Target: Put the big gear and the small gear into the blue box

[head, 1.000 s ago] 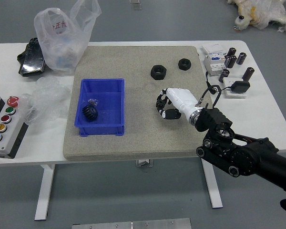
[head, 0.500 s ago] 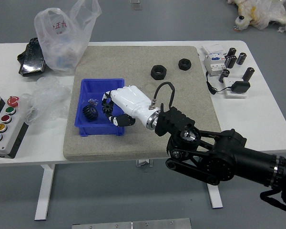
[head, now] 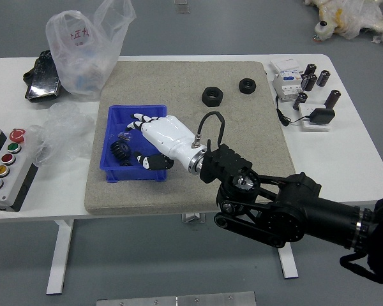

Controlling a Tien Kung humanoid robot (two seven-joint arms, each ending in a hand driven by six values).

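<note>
Head view: the blue box [head: 133, 174] is placed on the left part of a grey-brown mat [head: 191, 197], which is laid on the white bench [head: 345, 153]. A dark gear [head: 120, 150] can be seen inside the box, toward its left wall; whether it is the big or the small one cannot be told. The right hand [head: 169, 137] is held over the right part of the box, open, with its fingers spread and nothing gripped. Two black nuts [head: 212, 96] are seen side by side, slightly apart, on the mat's far part. On the left of the bench, a plastic bag [head: 83, 51], crumpled clear plastic [head: 64, 134], a black tray [head: 45, 76] and a button panel [head: 16, 169] are kept; black cylinders [head: 322, 78] are stood at the right.
</note>
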